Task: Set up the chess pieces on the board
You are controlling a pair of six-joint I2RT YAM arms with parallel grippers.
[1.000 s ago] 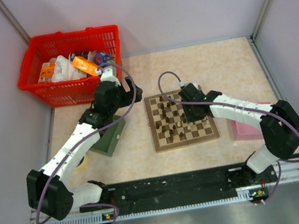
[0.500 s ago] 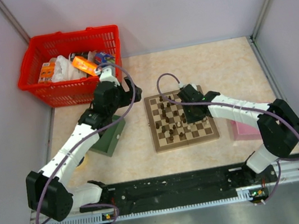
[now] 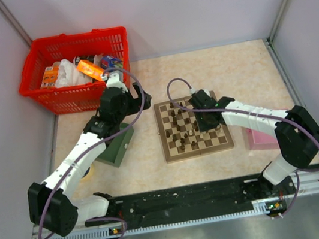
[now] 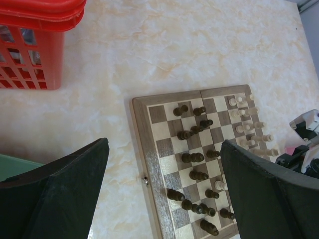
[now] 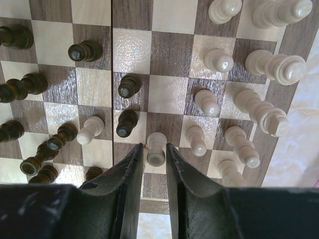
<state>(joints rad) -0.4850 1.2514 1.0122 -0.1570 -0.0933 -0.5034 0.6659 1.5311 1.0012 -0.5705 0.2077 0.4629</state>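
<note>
Starting far left: red basket [image 3: 71, 60] at the back corner of the bench [image 3: 230, 66], stuffed with packets, nothing to do with the job. Next over, green tray [image 3: 115, 151] tucked under the left arm. Left gripper [image 4: 164, 189] hanging wide open just off the board's far-left corner, holding nothing, basically spectating.

Then the board [image 3: 163, 132] itself, flat in the middle of the bench between the two arms. Dark pieces [image 4: 192, 158] scattered loosely over the middle squares, nowhere near tidy rows. Cream pieces [image 4: 249, 127] bunched along the side toward the right arm.

Right gripper [image 5: 153, 149] down low in that cream crowd, still part open around a cream pawn [image 5: 156, 158], by the look of it near the head. Dark pawn [image 5: 126, 123] just beside the left-hand finger, more cream pawns close on the other side.

Far right, pink box [image 3: 260, 139], half hidden by the right arm.

Plenty of ways to botch it from here, imo. Thin pinch on a small rounded piece, so easy to tilt or drop it on the lift. Very tight quarters too: any sideways drift before clearing the neighbours and probably bowling over that dark pawn or the cream ones, domino style.
</note>
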